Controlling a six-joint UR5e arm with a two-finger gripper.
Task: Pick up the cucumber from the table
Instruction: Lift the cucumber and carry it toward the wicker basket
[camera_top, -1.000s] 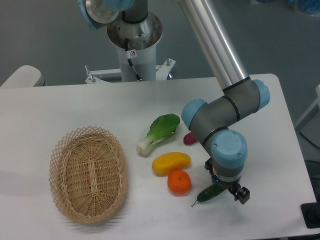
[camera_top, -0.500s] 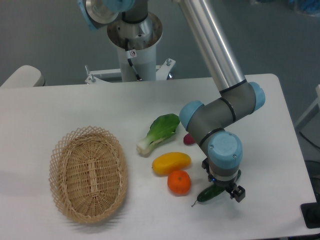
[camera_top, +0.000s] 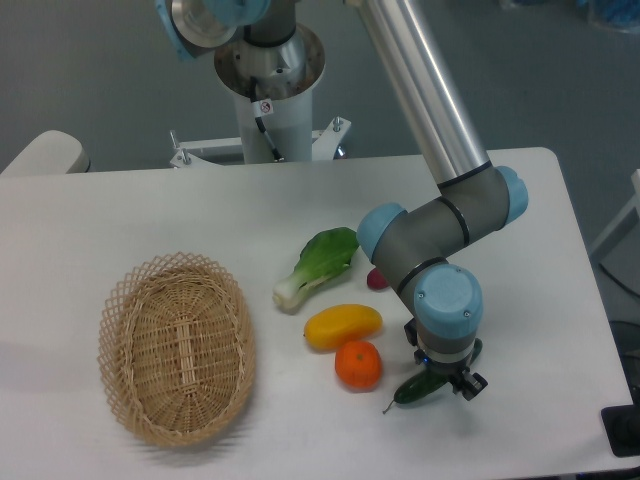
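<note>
The dark green cucumber (camera_top: 418, 388) lies on the white table (camera_top: 150, 215) at the front right, thin stem tip pointing left toward the orange (camera_top: 358, 364). Its middle is hidden under my wrist, and its far end shows at the wrist's right side. My gripper (camera_top: 445, 366) points straight down over the cucumber. One black finger (camera_top: 472, 385) shows on the near side and another on the far side, so the jaws stand apart astride it. I cannot tell whether they touch it.
A yellow fruit (camera_top: 343, 325) and a bok choy (camera_top: 318, 262) lie left of the arm. A purple-red vegetable (camera_top: 376, 279) is half hidden behind the elbow. An oval wicker basket (camera_top: 176, 345) stands at the left. The table's front edge is just below the gripper.
The arm and gripper have shifted slightly left and settled lower over the cucumber. The cucumber has not moved.
</note>
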